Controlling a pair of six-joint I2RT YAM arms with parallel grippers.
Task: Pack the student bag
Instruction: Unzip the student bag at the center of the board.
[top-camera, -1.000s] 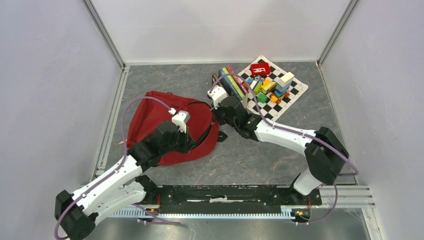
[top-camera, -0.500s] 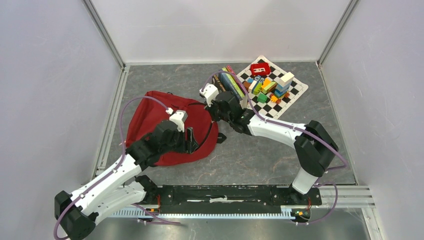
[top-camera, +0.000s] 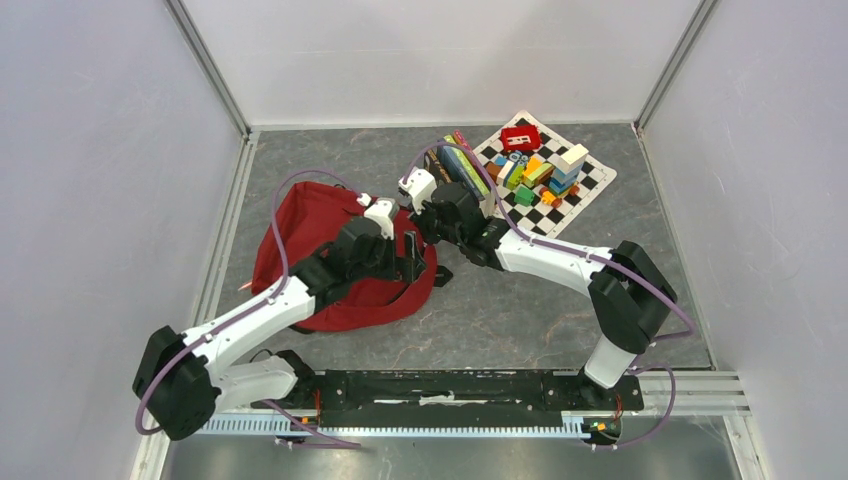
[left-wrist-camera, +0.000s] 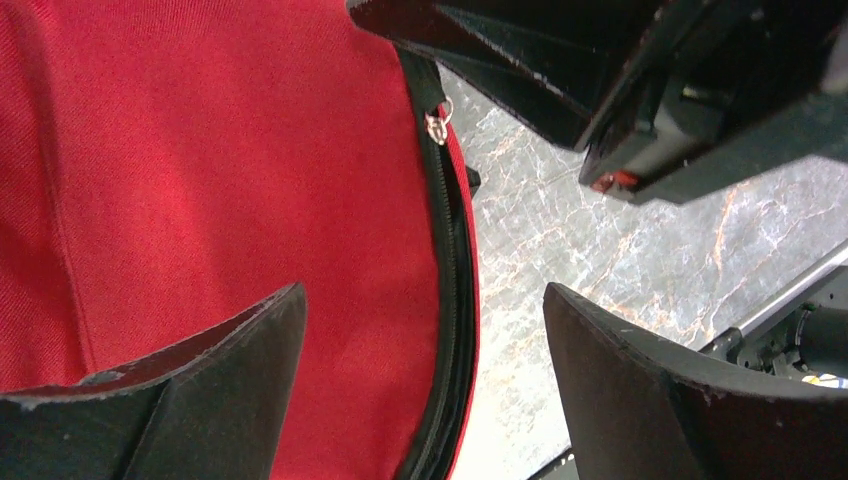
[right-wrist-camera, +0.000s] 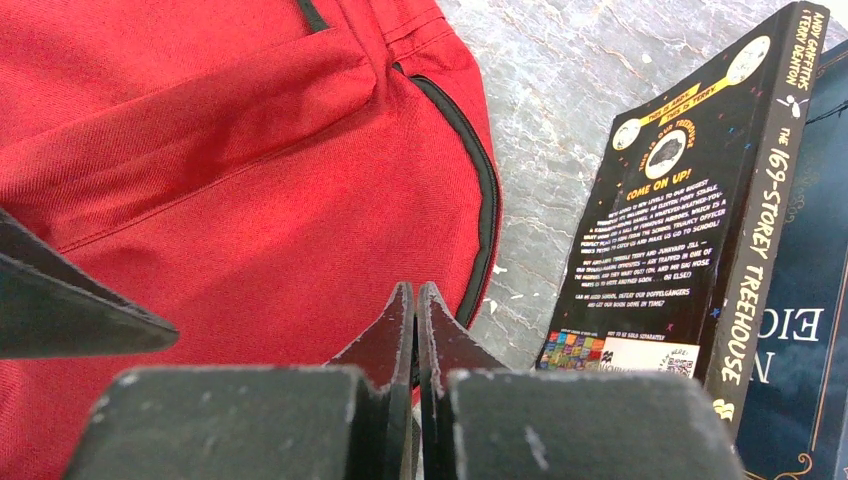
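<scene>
A: Step?
B: Looks like getting the student bag (top-camera: 310, 235) open; it lies flat, left of centre; zip (left-wrist-camera: 452, 260) seems shut; next move calls for pinching the zip pull (left-wrist-camera: 437, 125).
A: Jaws?
B: left gripper (left-wrist-camera: 420, 300) spread wide over the zip, holding nothing; right gripper (right-wrist-camera: 416, 295) pressed closed at the bag's edge, seemingly empty; books (right-wrist-camera: 690, 210) just beside.

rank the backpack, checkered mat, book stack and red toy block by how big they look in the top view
Largest to smallest in the top view:
1. student bag
2. checkered mat
3. stack of books, partly hidden, but it clearly looks smaller than the mat
4. red toy block
</scene>
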